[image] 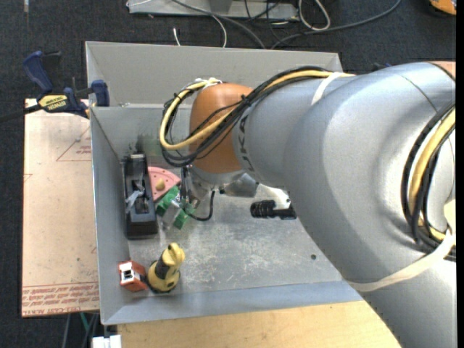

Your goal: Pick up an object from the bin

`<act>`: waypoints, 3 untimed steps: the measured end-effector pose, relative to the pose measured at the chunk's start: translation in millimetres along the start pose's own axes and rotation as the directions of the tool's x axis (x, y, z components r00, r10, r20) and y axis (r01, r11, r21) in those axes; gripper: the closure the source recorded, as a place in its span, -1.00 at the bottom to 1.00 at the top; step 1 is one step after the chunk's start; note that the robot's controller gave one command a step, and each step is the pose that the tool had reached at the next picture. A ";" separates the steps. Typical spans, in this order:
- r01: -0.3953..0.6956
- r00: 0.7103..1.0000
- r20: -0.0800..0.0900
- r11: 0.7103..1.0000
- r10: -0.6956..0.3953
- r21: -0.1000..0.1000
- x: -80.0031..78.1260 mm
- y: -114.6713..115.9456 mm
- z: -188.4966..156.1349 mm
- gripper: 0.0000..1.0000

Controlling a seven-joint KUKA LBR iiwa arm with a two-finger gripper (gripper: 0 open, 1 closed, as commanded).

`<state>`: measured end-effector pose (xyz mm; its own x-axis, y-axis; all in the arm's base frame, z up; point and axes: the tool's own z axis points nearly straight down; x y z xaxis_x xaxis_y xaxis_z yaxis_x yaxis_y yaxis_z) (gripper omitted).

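Grey bin (255,261), hand (190,196) at green piece (172,209)

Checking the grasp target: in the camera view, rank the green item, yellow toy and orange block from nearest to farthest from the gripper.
1. green item, right beside the gripper, on its left.
2. yellow toy, below it in the view.
3. orange block, in the lower left corner.
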<state>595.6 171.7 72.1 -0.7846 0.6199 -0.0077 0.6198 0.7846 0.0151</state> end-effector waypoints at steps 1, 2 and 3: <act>0.001 1.000 -0.004 1.000 -0.001 0.004 0.9 -1.2 -12.4 1.00; 0.001 1.000 -0.002 1.000 -0.001 0.002 0.2 -0.5 -27.9 1.00; 0.003 1.000 -0.005 1.000 -0.003 0.007 0.9 -1.4 -52.2 1.00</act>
<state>593.2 170.8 124.3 -0.7865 0.6176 -0.0023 0.6175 0.7865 0.0086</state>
